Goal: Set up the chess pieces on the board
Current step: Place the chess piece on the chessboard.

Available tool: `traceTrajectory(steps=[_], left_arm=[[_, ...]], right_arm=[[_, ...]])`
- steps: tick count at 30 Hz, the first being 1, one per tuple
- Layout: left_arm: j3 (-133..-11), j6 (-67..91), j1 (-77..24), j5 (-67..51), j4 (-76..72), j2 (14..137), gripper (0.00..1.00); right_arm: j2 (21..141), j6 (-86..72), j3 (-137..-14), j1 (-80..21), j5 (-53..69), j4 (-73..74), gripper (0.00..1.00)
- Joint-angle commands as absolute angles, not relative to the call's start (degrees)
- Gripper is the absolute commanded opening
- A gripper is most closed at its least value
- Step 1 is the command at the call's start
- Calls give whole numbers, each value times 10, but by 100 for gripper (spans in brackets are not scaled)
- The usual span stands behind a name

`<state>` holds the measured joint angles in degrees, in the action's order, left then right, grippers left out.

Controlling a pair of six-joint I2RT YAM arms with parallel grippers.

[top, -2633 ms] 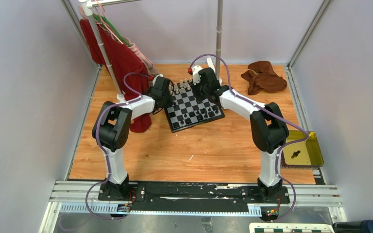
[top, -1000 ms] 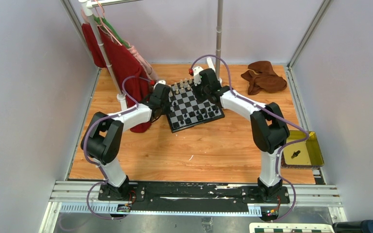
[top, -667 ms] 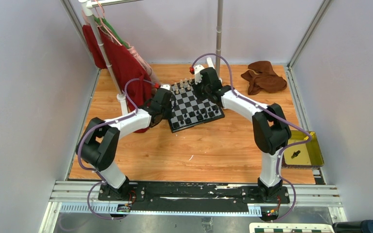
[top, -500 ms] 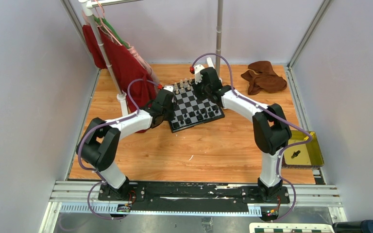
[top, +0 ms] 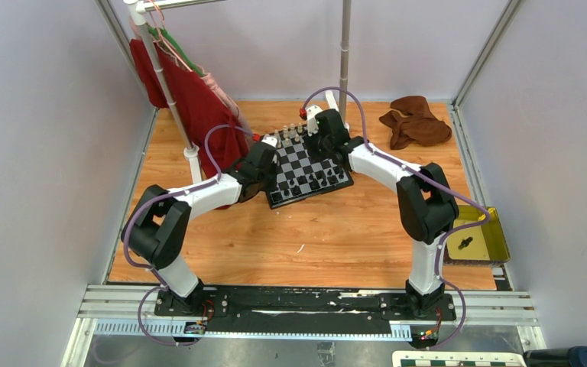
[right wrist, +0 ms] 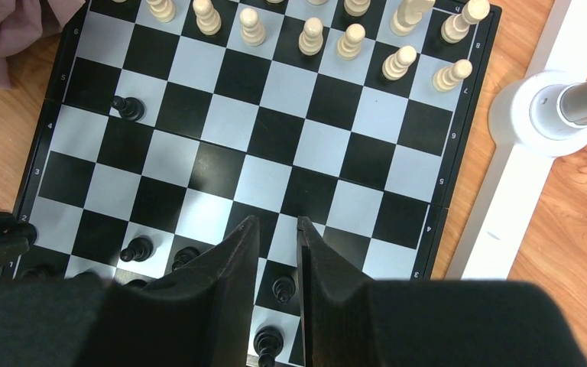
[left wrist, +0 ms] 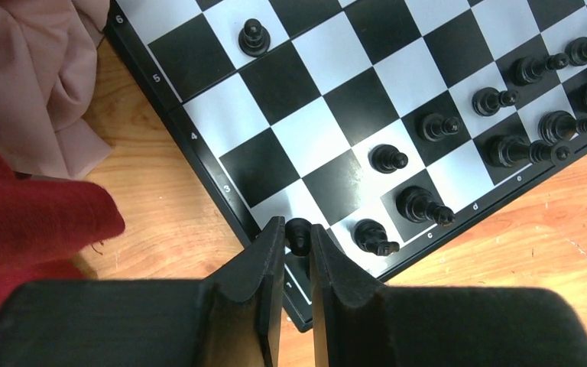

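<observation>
**One black pawn pinched at the board's corner**

The left gripper (left wrist: pixel 297 238) is closed on a black pawn (left wrist: pixel 298 228) over the 6 o'clock corner of the board (left wrist: pixel 209 160) in its wrist view. I would lower it straight, centred on its square, and part the fingers only slightly, since another black piece (left wrist: pixel 373 237) stands just beside at 3 o'clock. Red cloth (left wrist: pixel 38 222) lies near at 9 o'clock. The right gripper (right wrist: pixel 277 229) hovers mid-board, jaws slightly apart and empty. Cream pieces (right wrist: pixel 312 34) line its 12 o'clock.

Bright even light, soft shadows, wrist cams sharp, left gripper (left wrist: pixel 296 229) blurry nr lens
</observation>
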<state>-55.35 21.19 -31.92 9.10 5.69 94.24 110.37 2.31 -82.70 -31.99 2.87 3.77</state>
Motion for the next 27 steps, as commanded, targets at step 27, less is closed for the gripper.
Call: traceTrajectory(steps=[27], left_arm=[[-562,218,-333,130,54,979,18]], right_arm=[[1074,22,-813,-308,23,33,29]])
